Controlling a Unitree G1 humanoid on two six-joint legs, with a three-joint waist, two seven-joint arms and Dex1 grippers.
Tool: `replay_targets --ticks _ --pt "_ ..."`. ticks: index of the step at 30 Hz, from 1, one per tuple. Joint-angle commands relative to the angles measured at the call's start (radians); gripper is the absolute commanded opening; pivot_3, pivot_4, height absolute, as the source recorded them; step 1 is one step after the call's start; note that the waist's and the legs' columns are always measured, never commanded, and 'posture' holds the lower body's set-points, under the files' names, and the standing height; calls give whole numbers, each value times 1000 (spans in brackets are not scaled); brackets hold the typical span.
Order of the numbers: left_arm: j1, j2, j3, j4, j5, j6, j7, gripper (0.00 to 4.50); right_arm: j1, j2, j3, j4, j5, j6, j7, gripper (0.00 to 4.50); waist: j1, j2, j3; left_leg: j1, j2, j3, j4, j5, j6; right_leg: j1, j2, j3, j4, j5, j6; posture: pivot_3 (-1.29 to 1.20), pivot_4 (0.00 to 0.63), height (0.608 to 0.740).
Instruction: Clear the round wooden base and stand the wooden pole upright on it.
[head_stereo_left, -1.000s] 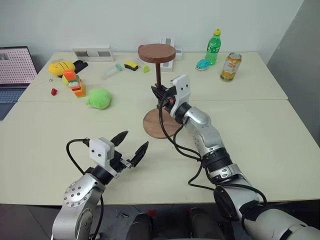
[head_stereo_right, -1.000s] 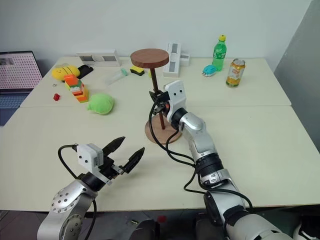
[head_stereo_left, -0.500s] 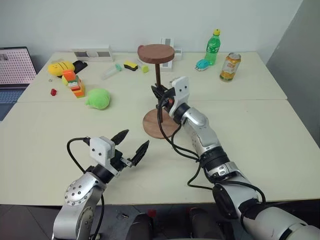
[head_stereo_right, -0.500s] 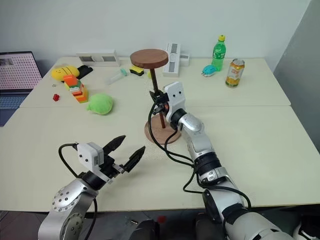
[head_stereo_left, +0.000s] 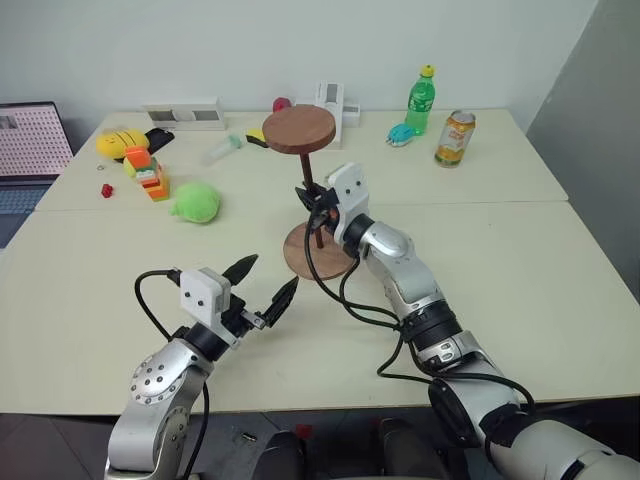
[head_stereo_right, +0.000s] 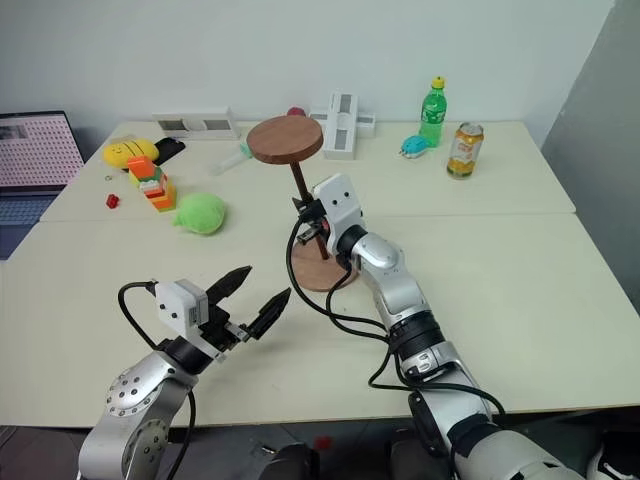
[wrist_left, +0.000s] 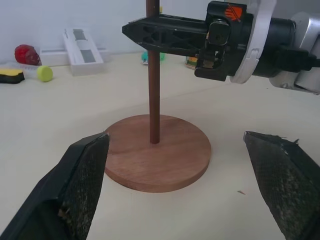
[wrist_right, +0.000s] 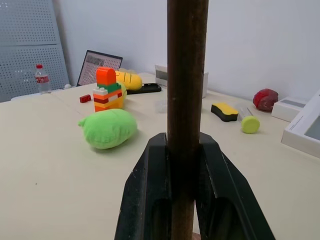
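The round wooden base (head_stereo_left: 296, 262) lies flat in the middle of the table. The wooden pole (head_stereo_left: 308, 170) stands on its centre, close to upright, with its fixed disc (head_stereo_right: 286, 139) at the top. In the left wrist view the pole's lower end (wrist_left: 154, 135) meets the base (wrist_left: 175, 165). My right gripper (head_stereo_left: 308, 198) is shut on the pole about halfway up the rod, and its fingers (wrist_right: 150, 200) clamp the rod (wrist_right: 186, 75) from both sides. My left gripper (head_stereo_left: 270, 275) hovers open in front of the base, a little apart from it, with nothing between its fingers (wrist_left: 80, 185).
A green plush toy (head_stereo_left: 197, 199), a coloured block stack (head_stereo_left: 152, 178) and a yellow toy (head_stereo_left: 118, 142) lie at the left. A green bottle (head_stereo_left: 421, 87), a can (head_stereo_left: 454, 138) and a white box (head_stereo_left: 330, 98) stand at the back. A laptop (head_stereo_left: 30, 140) sits far left.
The whole view has shifted. My right gripper has sunk slightly and rolled a little with the pole still in it. My left gripper has kept still and open.
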Motion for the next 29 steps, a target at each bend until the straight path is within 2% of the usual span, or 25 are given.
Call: replay_targets --ticks 1,2,3,7,14,18,20,24,29 --pt "-10 1 0 -5 3 -29 -4 4500 43 -36 21 9 -14 84 35 242 1 0 0 2 0 2 -1 0 0 0 0 2 0 0 0 0 150 740" --pt "-11 1 1 -4 2 -30 -4 4500 45 -40 22 -5 -11 89 41 242 1 0 0 3 0 5 -2 0 0 1 0 5 0 0 0 0 150 740" --pt "-11 1 1 -3 3 -31 -4 4500 46 -44 22 -21 -7 94 49 592 3 0 0 4 0 6 -2 0 0 1 0 6 0 0 0 0 150 740" --pt "-10 0 0 3 5 -37 -5 4500 66 -66 31 -119 32 171 108 1362 5 -1 0 4 0 7 -3 0 0 1 0 7 -2 0 0 0 150 740" --pt "-23 29 23 52 -6 13 1 4500 151 -244 117 -365 49 416 298 2899 4 -1 1 -8 1 6 -3 0 0 -9 0 6 -5 0 0 0 150 740" --pt "-72 139 41 122 -15 89 -72 4500 144 -341 128 -387 29 452 336 3915 5 -1 1 -7 1 6 -3 0 0 -9 0 6 -5 0 0 0 150 740" --pt "-163 278 100 265 -26 111 -170 4500 142 -459 130 -372 7 400 413 4457 10 -2 2 -7 0 5 -3 0 0 -9 0 5 -5 0 0 0 150 740" --pt "-286 445 141 413 -79 183 -317 4500 139 -576 95 -376 36 390 496 4457 12 -3 5 -9 0 4 -3 0 0 -8 0 3 -7 0 0 0 150 740" --pt "-381 564 125 493 -97 250 -474 4500 144 -657 33 -451 99 461 559 4457 5 -3 6 -11 1 4 -5 -1 1 -8 0 2 -13 0 0 0 150 740"
